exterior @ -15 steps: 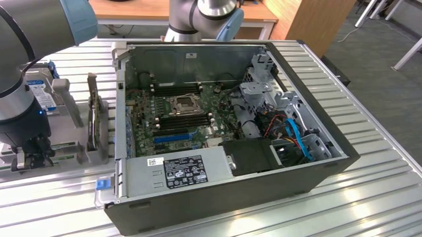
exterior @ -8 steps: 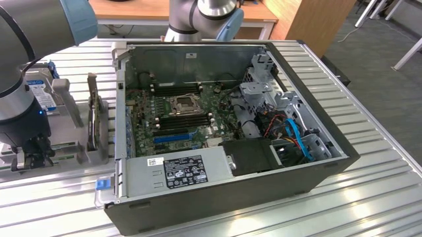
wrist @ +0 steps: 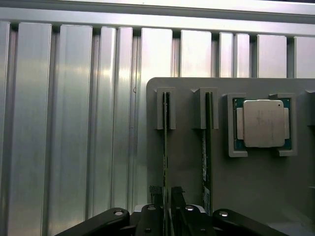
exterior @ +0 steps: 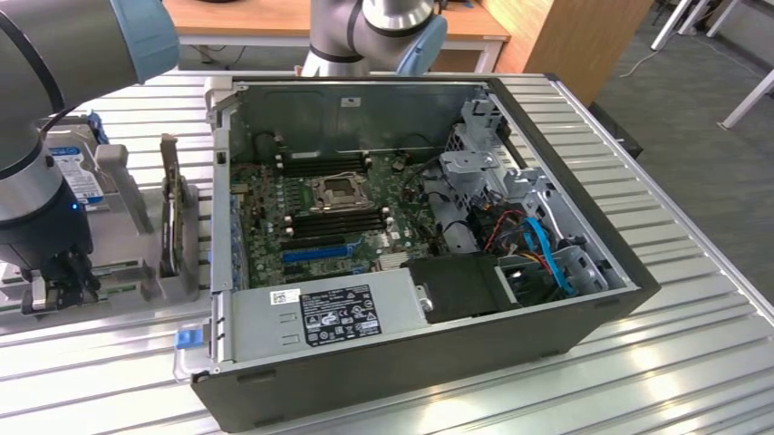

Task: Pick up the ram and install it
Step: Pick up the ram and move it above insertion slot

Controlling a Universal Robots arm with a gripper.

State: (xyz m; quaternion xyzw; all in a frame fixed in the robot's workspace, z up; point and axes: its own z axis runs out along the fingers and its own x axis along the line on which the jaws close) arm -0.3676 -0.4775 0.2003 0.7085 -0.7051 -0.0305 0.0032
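Observation:
The ram (wrist: 166, 147) is a thin green stick standing on edge in a slot of a grey holder (wrist: 187, 86). A second stick (wrist: 206, 147) stands in the neighbouring slot. My gripper (wrist: 166, 199) reaches down over the first stick, one finger close on each side of its edge with a sliver of gap showing, so it stands open. In the exterior view the gripper (exterior: 54, 281) hangs low over the holder at that view's left, beside the open computer case (exterior: 581, 227). Black memory slots (exterior: 339, 217) lie on the motherboard next to the processor socket (exterior: 335, 191).
A processor chip (wrist: 264, 123) sits in its own recess of the holder. A blue-labelled hard drive (exterior: 79, 172) and a dark card (exterior: 173, 217) stand in racks between my arm and the case. The power supply (exterior: 326, 313) fills the case's near side. Ribbed metal table (wrist: 74, 123) all around.

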